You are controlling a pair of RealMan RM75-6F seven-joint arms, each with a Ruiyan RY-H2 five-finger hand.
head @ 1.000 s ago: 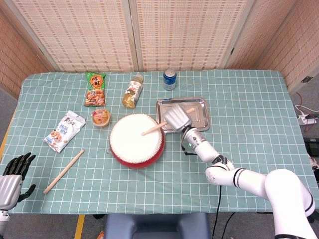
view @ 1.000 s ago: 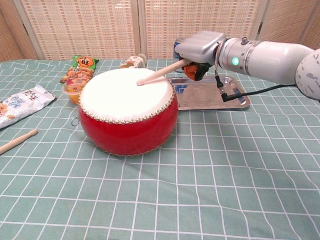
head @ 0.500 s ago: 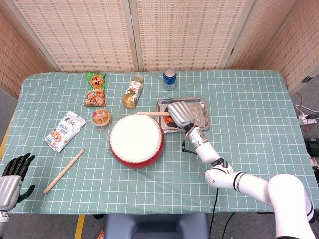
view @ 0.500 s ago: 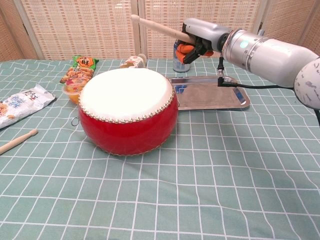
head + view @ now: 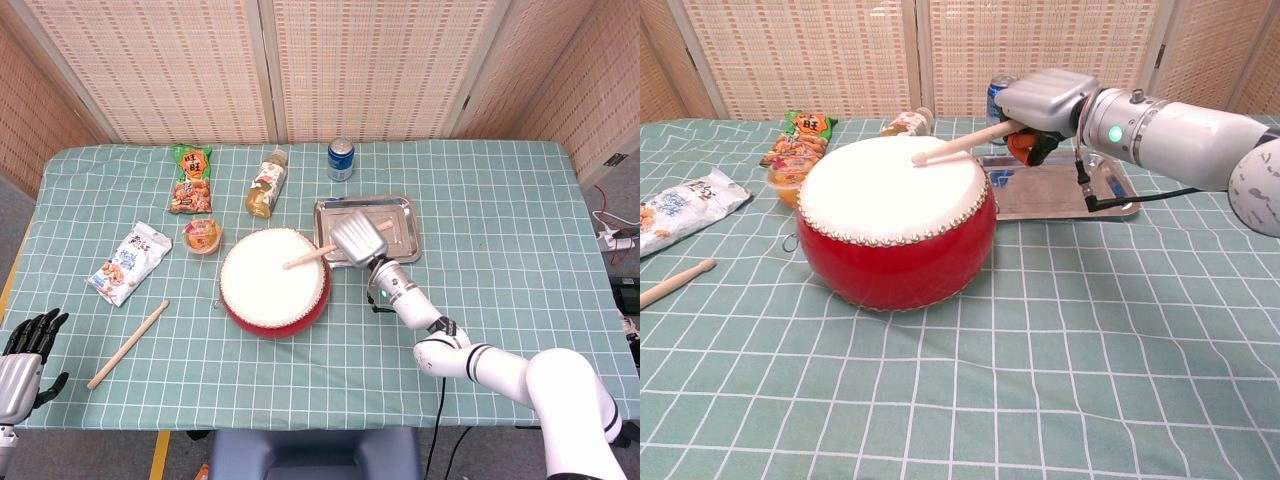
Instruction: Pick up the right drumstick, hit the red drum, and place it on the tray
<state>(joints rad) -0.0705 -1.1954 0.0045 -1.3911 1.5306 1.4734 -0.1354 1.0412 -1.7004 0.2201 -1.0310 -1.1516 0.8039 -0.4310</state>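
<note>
Room: backed by woven-reed screen panels (image 5: 200, 70) in pale frames.
Table: covered by a green cloth (image 5: 500, 250) with a white grid.
Drum (image 5: 895, 225): round, red-sided, with a white skin and a studded rim; stood mid-table, left of the tray.
Tray (image 5: 402, 232): shiny metal, rectangular, shallow; lay just right of the drum.
Right arm: white and grey, reached in from the lower right, forearm slanted towards the drum.
Right hand (image 5: 1040, 105): grey-backed, closed around the butt of the stick, over the tray's left edge.
Left hand (image 5: 25, 350): black fingers spread apart, held nothing, at the table's near-left corner.
Stick (image 5: 958, 146): pale wood, angled down and left from the right hand, rounded tip on or just above the drum skin.
Second stick (image 5: 128, 344): same wood, lay slanted on the cloth left of the drum.
Snack bags: white (image 5: 128, 262), orange-green (image 5: 190, 180).
Bottle (image 5: 266, 184): lay flat behind the drum.
Can (image 5: 341, 159): blue, upright, behind the tray.
Cup (image 5: 203, 236): small, orange.
</note>
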